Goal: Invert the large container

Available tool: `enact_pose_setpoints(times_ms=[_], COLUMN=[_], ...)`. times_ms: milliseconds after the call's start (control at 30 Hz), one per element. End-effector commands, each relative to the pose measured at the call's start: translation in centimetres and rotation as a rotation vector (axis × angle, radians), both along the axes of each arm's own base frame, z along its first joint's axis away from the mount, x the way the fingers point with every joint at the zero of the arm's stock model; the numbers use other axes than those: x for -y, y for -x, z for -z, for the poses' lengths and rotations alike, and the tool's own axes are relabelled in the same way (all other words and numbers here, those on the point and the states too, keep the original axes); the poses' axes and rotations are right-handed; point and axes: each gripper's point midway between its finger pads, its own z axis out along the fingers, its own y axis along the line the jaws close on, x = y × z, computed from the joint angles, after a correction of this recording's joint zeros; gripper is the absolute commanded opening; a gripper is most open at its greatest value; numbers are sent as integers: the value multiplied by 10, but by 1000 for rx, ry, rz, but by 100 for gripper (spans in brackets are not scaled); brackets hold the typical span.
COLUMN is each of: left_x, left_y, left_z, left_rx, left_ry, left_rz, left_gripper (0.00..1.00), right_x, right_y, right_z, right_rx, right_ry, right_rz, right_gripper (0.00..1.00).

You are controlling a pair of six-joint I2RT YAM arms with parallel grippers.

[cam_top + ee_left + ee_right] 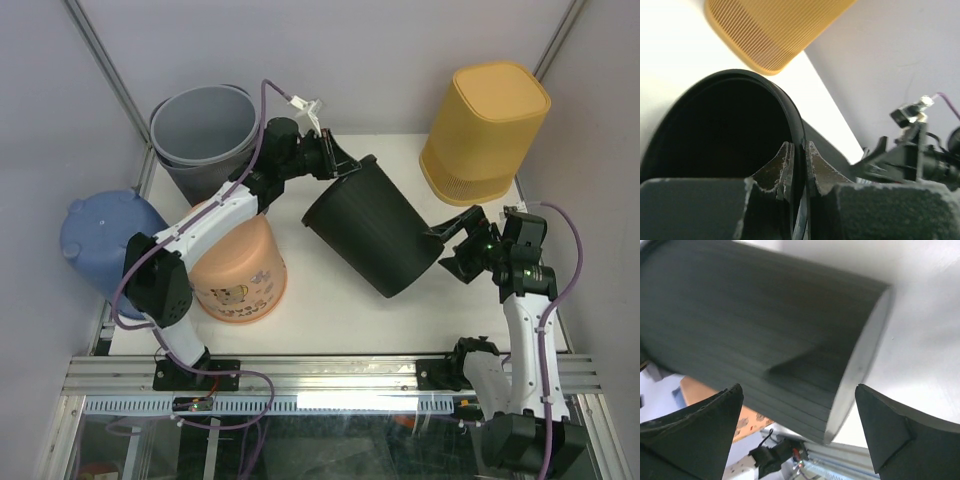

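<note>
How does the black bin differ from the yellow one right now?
The black bin lies tilted on its side, while the yellow bin stands on end, apparently mouth down. The left gripper pinches the black bin's rim; nothing touches the yellow bin. The black bin is round, the yellow bin squarish. Both have ribbed walls.

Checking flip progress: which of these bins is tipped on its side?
The black bin, rim pinched by the left gripper; grey bin, yellow bin, peach bin, blue bin all stand.
</note>
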Motion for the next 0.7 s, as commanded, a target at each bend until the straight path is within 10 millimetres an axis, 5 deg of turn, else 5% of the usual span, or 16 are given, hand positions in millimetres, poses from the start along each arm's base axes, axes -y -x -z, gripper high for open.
enact_pose_setpoints(times_ms=[0,233,333,400,667], left_x=[7,12,11,10,18], left_y=[-7,-10,-9,-9,-5], left_z=[60,98,107,114,147], left_rx=[-75,-122,-125,-129,-172], left_ry=[-89,-143,-171,-202,-263], left_rz=[1,7,11,0,15], left_gripper=[0,2,25,31,28], right_x=[-22,2,-2,-8,-22], right_y=[5,21,24,23,16], right_z=[-42,-16,-18,-23,-73], right_rx=[155,48,60,86,261], right_ry=[-118,4,-9,-43,-83], right_rz=[-105,35,26,-5,-91], right_gripper=[98,98,96,89,51])
